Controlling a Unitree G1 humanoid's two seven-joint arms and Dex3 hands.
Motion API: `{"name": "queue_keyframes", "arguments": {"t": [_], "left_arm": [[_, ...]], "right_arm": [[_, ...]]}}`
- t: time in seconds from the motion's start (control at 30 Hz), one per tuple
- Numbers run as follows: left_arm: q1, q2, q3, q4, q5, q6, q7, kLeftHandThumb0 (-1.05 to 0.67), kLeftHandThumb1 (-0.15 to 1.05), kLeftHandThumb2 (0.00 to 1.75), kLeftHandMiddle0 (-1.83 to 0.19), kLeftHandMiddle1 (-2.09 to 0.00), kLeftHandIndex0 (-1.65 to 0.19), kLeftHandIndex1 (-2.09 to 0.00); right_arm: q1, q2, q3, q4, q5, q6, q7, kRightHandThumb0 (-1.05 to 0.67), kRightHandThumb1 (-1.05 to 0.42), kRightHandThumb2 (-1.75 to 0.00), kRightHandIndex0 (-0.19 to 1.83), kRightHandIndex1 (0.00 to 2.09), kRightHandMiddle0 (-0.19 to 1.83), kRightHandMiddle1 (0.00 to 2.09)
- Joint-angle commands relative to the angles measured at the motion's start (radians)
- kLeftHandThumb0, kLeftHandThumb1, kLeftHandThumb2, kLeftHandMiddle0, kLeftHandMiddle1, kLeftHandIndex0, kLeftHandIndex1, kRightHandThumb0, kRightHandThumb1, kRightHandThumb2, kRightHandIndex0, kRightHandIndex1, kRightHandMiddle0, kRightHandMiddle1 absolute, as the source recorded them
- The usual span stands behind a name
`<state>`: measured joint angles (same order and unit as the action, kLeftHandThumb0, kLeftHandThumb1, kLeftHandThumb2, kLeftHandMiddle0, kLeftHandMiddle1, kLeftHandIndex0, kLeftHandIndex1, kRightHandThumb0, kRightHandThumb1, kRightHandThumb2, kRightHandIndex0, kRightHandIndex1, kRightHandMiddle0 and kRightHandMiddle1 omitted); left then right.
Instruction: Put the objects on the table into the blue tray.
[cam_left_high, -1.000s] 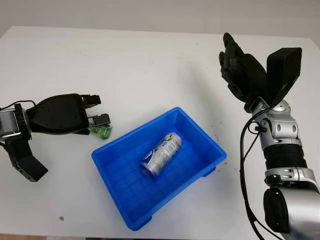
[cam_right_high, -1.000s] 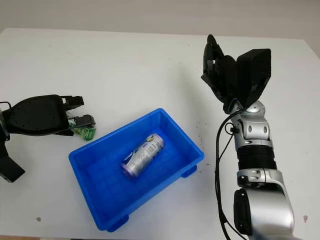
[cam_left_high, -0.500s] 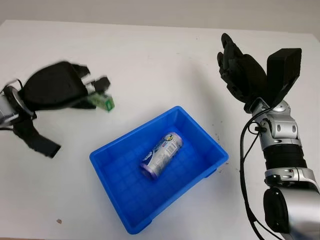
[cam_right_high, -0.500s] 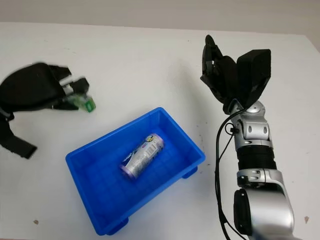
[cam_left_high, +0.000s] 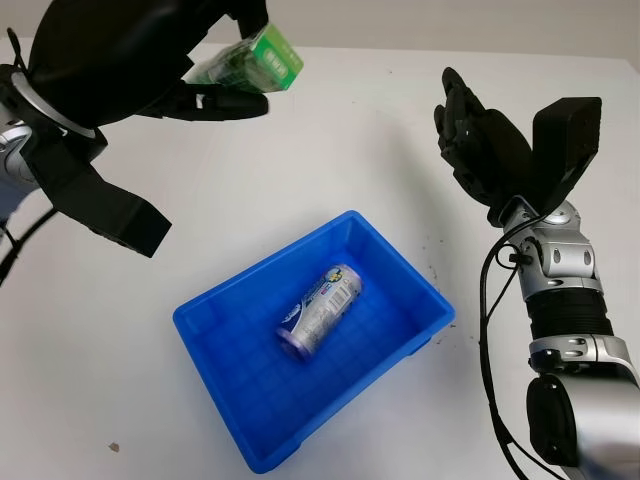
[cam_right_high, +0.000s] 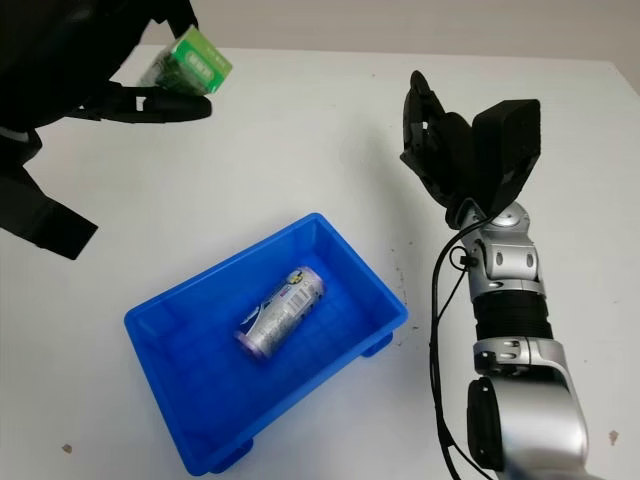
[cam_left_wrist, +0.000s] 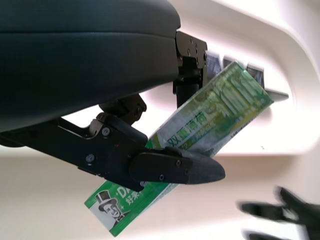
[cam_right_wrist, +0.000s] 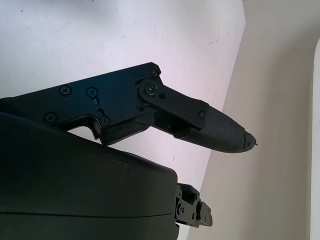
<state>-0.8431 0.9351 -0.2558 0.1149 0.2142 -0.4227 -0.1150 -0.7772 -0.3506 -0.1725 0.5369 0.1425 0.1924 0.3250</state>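
The left hand is raised high over the far left of the white surface, fingers clamped on a green toothpaste box. Its printing shows a top-hatted man's face, letters starting "DA" and Chinese characters. The right hand is open, lifted above the surface's right side. Between them the blue tray holds a drink can lying on its side, with bare surface all around.

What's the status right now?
Left hand shut on green pack, raised above the table. Right hand open, raised at the right. Can lies in the tray. Nothing in the way.
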Motion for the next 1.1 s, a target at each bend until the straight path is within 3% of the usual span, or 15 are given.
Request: {"name": "queue_keyframes", "arguments": {"t": [0.0, 0.13, 0.23, 0.3, 0.43, 0.6, 0.67, 0.7, 0.73, 0.77, 0.83, 0.87, 0.93, 1.07], "left_arm": [[0.073, 0.015, 0.07, -0.238, -0.211, 0.258, -0.196, -0.42, 1.05, 0.44, -0.88, -2.09, -0.38, -2.09], [0.086, 0.034, 0.119, -0.396, -0.442, 0.611, -0.431, -0.39, 1.05, 0.46, -0.93, -2.09, -0.52, -2.09], [0.079, 0.053, 0.146, -0.482, -0.511, 0.835, -0.533, -0.37, 1.05, 0.44, -0.89, -2.09, -0.63, -2.09], [0.069, 0.06, 0.153, -0.528, -0.517, 0.937, -0.572, -0.37, 1.05, 0.44, -0.89, -2.09, -0.66, -2.09], [0.072, 0.051, 0.152, -0.57, -0.553, 1.043, -0.669, -0.31, 1.05, 0.45, -0.91, -2.09, -0.66, -2.09], [0.08, 0.029, 0.125, -0.572, -0.566, 1.15, -0.718, -0.35, 1.05, 0.44, -0.96, -2.09, -0.76, -2.09], [0.068, 0.026, 0.102, -0.579, -0.548, 1.2, -0.719, -0.37, 1.05, 0.41, -0.68, -2.09, -0.44, -2.09], [0.051, 0.035, 0.087, -0.59, -0.546, 1.248, -0.723, -0.37, 1.05, 0.37, -0.46, -2.01, -0.17, -1.95], [0.038, 0.04, 0.077, -0.598, -0.545, 1.285, -0.727, -0.41, 1.05, 0.35, -0.25, -1.66, 0.01, -1.56], [0.02, 0.049, 0.063, -0.605, -0.544, 1.315, -0.742, -0.42, 1.05, 0.34, -0.19, -1.52, 0.06, -1.4], [-0.008, 0.063, 0.039, -0.617, -0.538, 1.349, -0.77, -0.48, 1.05, 0.31, -0.13, -0.47, 0.06, -0.59], [-0.017, 0.064, 0.032, -0.62, -0.535, 1.359, -0.778, -0.5, 1.05, 0.3, -0.1, -0.26, 0.05, -0.4], [-0.032, 0.059, 0.029, -0.622, -0.534, 1.379, -0.78, -0.53, 1.05, 0.29, -0.04, -0.08, 0.08, -0.19], [-0.037, 0.008, 0.071, -0.609, -0.557, 1.429, -0.74, -0.52, 1.05, 0.24, 0.01, -0.03, 0.1, -0.11]], "right_arm": [[0.01, -0.005, 0.001, -0.011, 0.0, 0.0, -0.002, -0.71, -1.05, -0.83, -0.19, 0.0, -0.19, 0.0], [0.006, 0.001, 0.004, -0.008, -0.005, 0.001, -0.016, -0.71, -1.05, -0.83, -0.19, 0.0, -0.19, 0.0], [0.006, 0.003, 0.01, -0.009, -0.012, -0.001, -0.023, -0.71, -1.05, -0.83, -0.19, 0.0, -0.19, 0.0], [0.006, 0.003, 0.011, -0.012, -0.012, 0.001, -0.027, -0.71, -1.05, -0.83, -0.19, 0.0, -0.19, 0.0], [0.006, 0.003, 0.013, -0.008, -0.011, -0.003, -0.026, -0.72, -1.05, -0.83, -0.19, 0.0, -0.19, 0.0], [0.011, 0.005, 0.013, -0.012, -0.008, -0.005, -0.031, -0.71, -1.05, -0.83, -0.19, 0.0, -0.19, 0.0], [0.013, 0.006, 0.012, -0.014, -0.005, -0.005, -0.034, -0.71, -1.05, -0.82, -0.19, 0.0, -0.19, 0.0], [0.015, 0.006, 0.013, -0.014, -0.006, -0.007, -0.033, -0.72, -1.05, -0.82, -0.19, 0.0, -0.19, 0.0], [0.016, 0.005, 0.014, -0.014, -0.006, -0.009, -0.033, -0.72, -1.05, -0.82, -0.19, 0.0, -0.19, 0.0], [0.017, 0.006, 0.013, -0.016, -0.005, -0.005, -0.034, -0.73, -1.05, -0.81, -0.19, 0.0, -0.19, 0.0], [0.021, 0.005, 0.013, -0.021, -0.004, 0.003, -0.037, -0.72, -1.05, -0.81, -0.19, 0.0, -0.19, 0.0], [0.023, 0.005, 0.013, -0.024, -0.004, 0.003, -0.036, -0.72, -1.05, -0.81, -0.19, 0.0, -0.19, 0.0], [0.027, 0.006, 0.011, -0.029, 0.001, 0.007, -0.034, -0.72, -1.05, -0.8, -0.19, 0.0, -0.19, 0.0], [0.029, 0.007, 0.012, -0.037, 0.004, 0.018, -0.035, -0.72, -1.05, -0.8, -0.19, 0.0, -0.19, 0.0]]}}
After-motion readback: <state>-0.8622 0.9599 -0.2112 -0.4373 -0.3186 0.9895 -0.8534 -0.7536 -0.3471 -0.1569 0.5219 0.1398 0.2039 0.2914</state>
